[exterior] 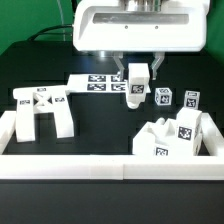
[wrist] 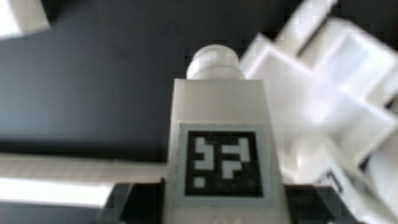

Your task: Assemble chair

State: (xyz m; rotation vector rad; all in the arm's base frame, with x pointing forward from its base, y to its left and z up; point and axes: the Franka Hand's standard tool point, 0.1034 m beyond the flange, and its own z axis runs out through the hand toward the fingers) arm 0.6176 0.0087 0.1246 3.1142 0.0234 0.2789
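the claw is closed narrow on one chair leg, which hangs just beneath it and clear of the table. the leg's long axis is upright, and its round peg points away from the claw. the cross-braced frame lies well off to the claw's side, on the exterior view's left.

White, tagged seat block rests on the table. Just behind it two small tagged cubes sit side by side. Behind it, toward the exterior view's left, the gripper clamps a long leg upright. Well apart on that side lies the cross-braced frame
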